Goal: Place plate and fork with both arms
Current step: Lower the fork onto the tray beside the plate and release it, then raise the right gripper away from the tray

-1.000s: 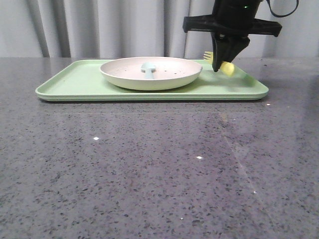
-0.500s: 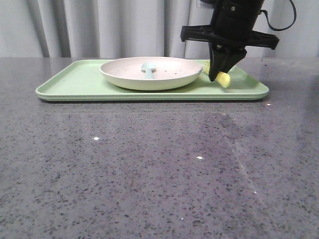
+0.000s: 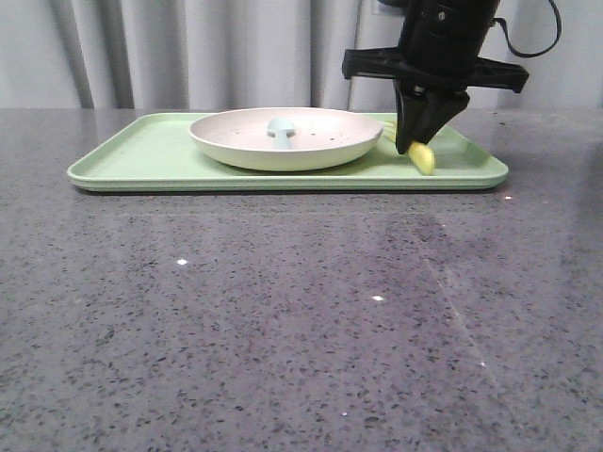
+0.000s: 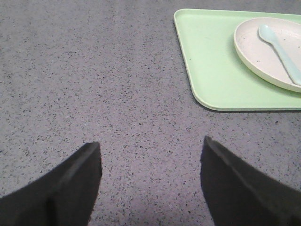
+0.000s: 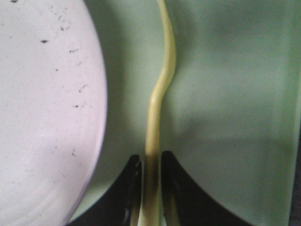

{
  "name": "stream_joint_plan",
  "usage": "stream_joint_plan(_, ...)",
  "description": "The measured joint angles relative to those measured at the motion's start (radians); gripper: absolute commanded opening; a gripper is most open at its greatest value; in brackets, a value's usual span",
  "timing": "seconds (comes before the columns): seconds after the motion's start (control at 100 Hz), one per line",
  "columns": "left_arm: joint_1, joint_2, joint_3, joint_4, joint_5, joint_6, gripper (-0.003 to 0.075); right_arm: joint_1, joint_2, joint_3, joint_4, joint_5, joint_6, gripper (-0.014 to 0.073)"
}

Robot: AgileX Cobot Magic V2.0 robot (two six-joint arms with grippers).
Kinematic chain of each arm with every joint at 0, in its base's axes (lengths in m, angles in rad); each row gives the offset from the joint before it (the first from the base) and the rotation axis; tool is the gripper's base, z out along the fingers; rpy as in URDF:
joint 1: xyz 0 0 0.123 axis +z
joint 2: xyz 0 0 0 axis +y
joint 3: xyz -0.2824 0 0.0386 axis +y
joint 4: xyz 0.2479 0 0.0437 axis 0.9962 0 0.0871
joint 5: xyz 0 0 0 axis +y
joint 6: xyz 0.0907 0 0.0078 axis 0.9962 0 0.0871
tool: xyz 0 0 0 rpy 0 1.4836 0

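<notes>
The cream-white speckled plate [image 3: 320,143] sits on the light-green tray [image 3: 141,160]. It also shows in the left wrist view, plate [image 4: 257,55], and the right wrist view, plate [image 5: 47,117]. My right gripper [image 3: 415,146] is shut on the yellow fork [image 3: 423,158], low over the tray just right of the plate. Up close, the gripper [image 5: 151,162] pinches the handle of the fork [image 5: 159,94], which runs along the plate's rim. My left gripper [image 4: 151,141] is open over bare table, left of the tray, and holds nothing.
A pale blue spoon [image 3: 280,130] lies in the plate, also seen from the left wrist, spoon [image 4: 281,47]. The tray [image 4: 211,66] lies toward the back of the grey speckled table [image 3: 283,311]. Grey curtains hang behind.
My right gripper has hardly moved and still holds the fork low beside the plate. The plate and spoon have not moved.
</notes>
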Motion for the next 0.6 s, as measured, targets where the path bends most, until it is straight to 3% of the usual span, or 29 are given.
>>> stream_joint_plan(0.6, 0.0, 0.0, 0.0, 0.0, 0.0, 0.0, 0.0438, 0.0, 0.0, 0.0, -0.028, 0.004, -0.002, 0.0209)
